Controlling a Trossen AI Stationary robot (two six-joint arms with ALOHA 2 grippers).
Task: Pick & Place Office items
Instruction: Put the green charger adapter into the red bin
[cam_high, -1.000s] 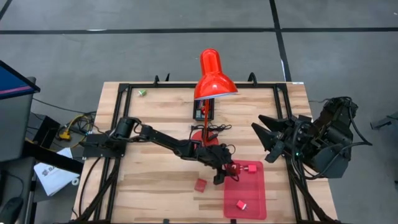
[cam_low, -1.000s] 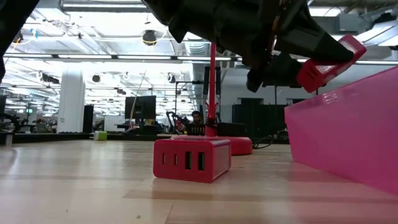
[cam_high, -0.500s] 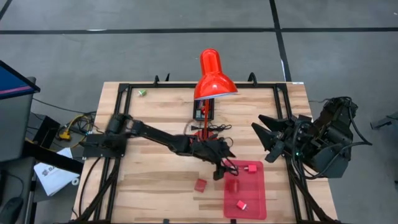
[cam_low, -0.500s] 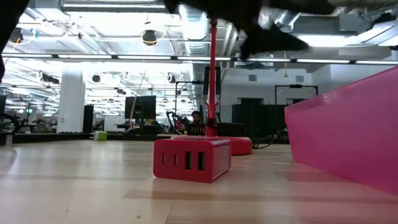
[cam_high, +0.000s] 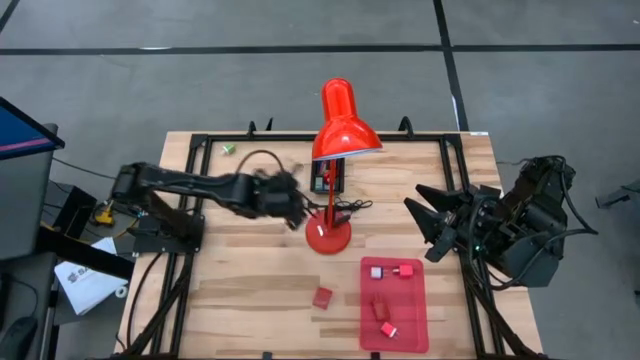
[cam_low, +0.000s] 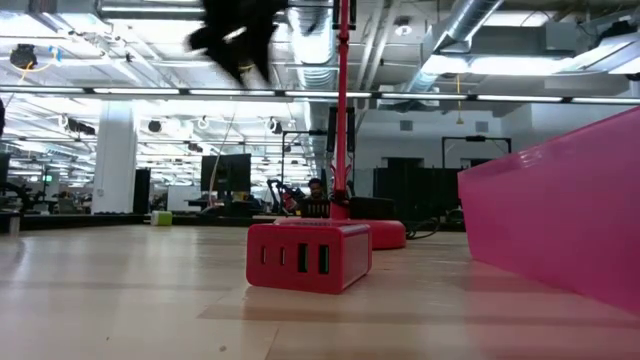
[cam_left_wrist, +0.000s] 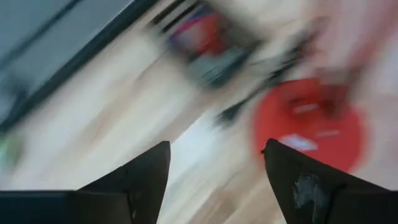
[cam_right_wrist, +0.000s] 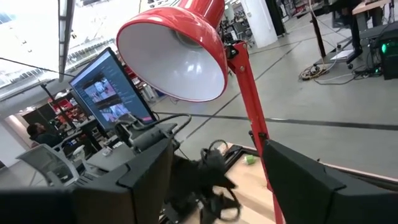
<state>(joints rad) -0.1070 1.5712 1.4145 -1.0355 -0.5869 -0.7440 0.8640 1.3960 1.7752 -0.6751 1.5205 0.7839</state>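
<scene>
Several small office items lie in the flat red tray (cam_high: 415, 335): a whitish piece (cam_high: 375, 269) and red pieces (cam_high: 405, 270) (cam_high: 378, 307) (cam_high: 388, 329). A red block (cam_high: 322, 297) (cam_low: 308, 256) with ports on its side rests flat on the table just left of the tray. A green piece (cam_high: 228, 149) lies at the far left corner. My left gripper (cam_high: 295, 212) (cam_left_wrist: 216, 149) hangs open and empty in the air left of the lamp base (cam_high: 328, 237). My right gripper (cam_high: 425, 222) (cam_right_wrist: 214, 149) is held open, high at the table's right side.
The tall red desk lamp (cam_high: 340, 125) stands mid-table with its stem (cam_low: 342, 110) upright. A black box (cam_high: 325, 180) and cables lie behind its base. A black frame (cam_high: 200, 140) runs around the table's edges. Bare wood lies at the near left.
My left gripper let go of a red piece over the tray's far left corner, and the piece now lies in the tray. The gripper then rose and swung fast toward the table's left and far side, past the lamp base, tipping and rolling as it went.
</scene>
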